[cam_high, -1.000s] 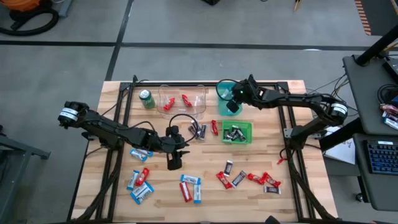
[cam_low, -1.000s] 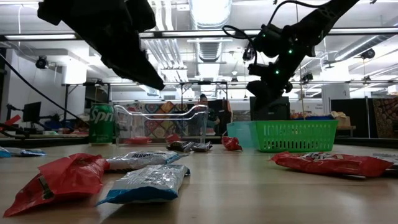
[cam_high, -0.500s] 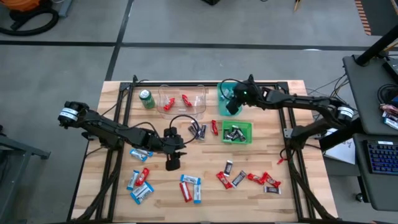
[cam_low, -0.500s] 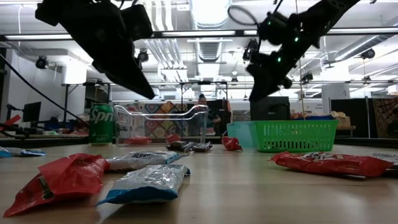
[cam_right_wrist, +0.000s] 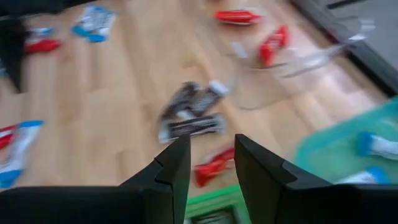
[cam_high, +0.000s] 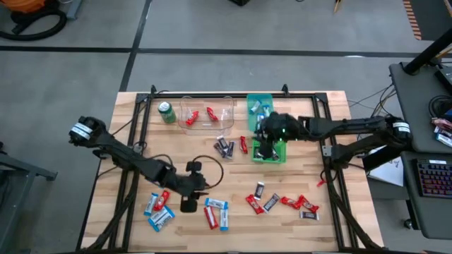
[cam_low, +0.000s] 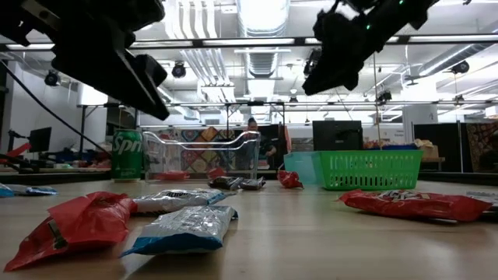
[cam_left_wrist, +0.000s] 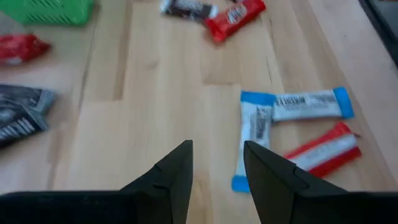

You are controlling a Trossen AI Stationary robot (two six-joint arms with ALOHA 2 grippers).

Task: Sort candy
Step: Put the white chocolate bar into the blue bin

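Right gripper (cam_high: 267, 146) now off teal bin (cam_high: 259, 104), over green basket (cam_high: 277, 156); left gripper (cam_high: 189, 203) nearing blue-and-white candy (cam_left_wrist: 252, 138). Both jaws spread, empty; next picks pending.

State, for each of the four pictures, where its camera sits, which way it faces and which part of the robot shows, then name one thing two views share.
High view: above the table, facing straight down; both arms, left gripper, right gripper.
Low view: at tabletop height, facing level across candy into the room; both arms overhead.
Left wrist view: on the left wrist, facing down at blue bars; its open fingers.
Right wrist view: on the right wrist, facing down at dark bars; its open fingers.
Shared: the green basket.
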